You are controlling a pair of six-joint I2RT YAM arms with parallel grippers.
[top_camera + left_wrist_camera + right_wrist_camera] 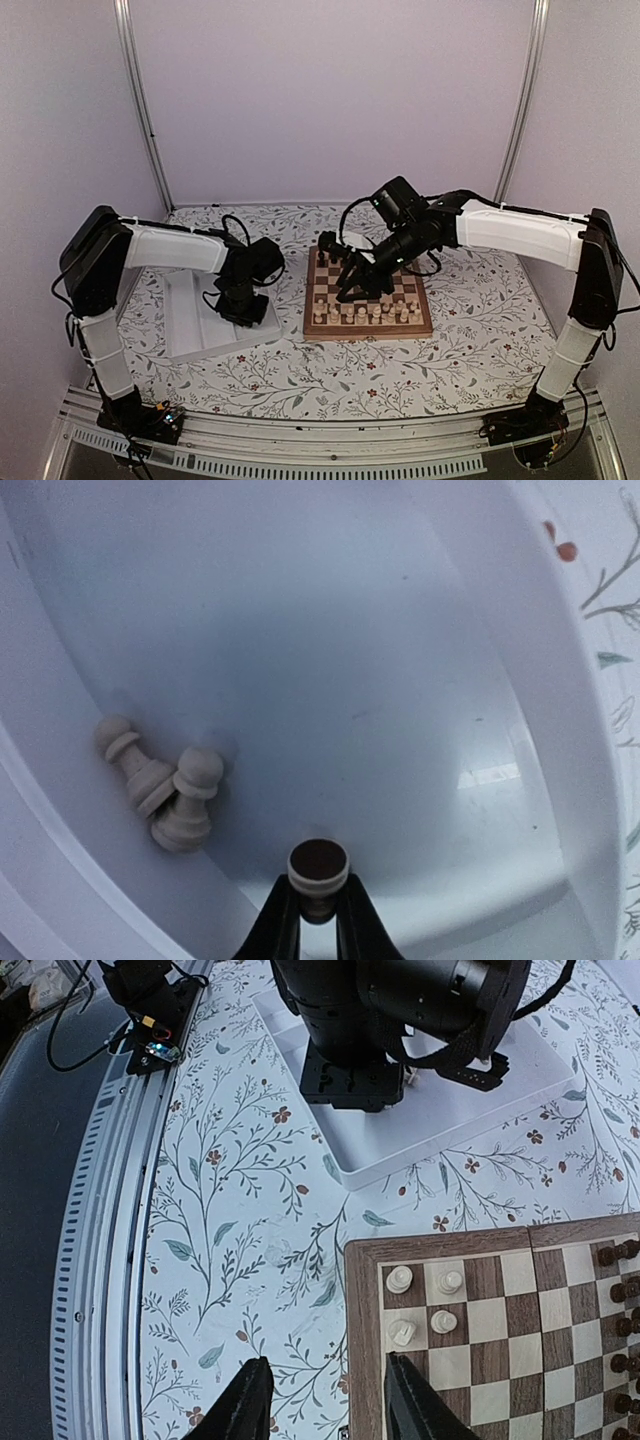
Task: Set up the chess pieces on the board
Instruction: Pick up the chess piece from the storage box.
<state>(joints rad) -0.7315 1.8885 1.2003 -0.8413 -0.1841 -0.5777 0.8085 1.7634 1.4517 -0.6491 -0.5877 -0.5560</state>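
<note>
Inside the white tray point(450, 630) my left gripper point(318, 888) is shut on a pale chess piece point(318, 868), its fingertips pressed against both sides of the base, whose dark underside faces the camera. Two more pale pieces point(165, 790) lie tipped against the tray wall to the left. My right gripper point(325, 1365) hangs open and empty over the left edge of the board point(500, 1320), one finger above the tablecloth and one above the frame. Several pale pieces point(443, 1320) stand in the board's near corner.
Dark chessmen point(620, 1290) line the board's far side. In the top view pale pieces point(365, 313) fill the board's near rows, and the tray point(190, 320) lies left of the board point(368, 333). The left arm's wrist point(400, 1010) looms over the tray.
</note>
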